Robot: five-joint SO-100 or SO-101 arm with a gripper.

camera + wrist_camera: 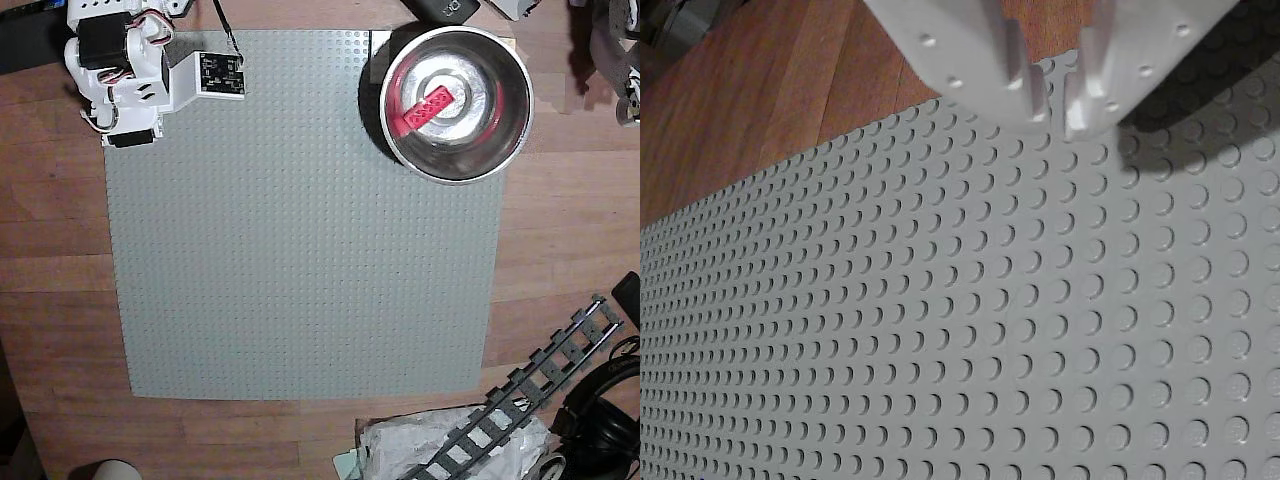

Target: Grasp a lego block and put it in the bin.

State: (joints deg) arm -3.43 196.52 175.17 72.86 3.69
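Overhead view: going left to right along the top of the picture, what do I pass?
White robot arm with its small black circuit board → bare stretch of the large grey studded baseplate → round shiny stainless-steel bowl, with the small bright red studded lego brick lying inside it.

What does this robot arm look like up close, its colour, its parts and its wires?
The arm is white plastic with black motor blocks, thin red and white wires looped near its top, and a small black circuit board with a black cable. In the wrist view its fingers are white, flat, rounded pieces with small screw holes.
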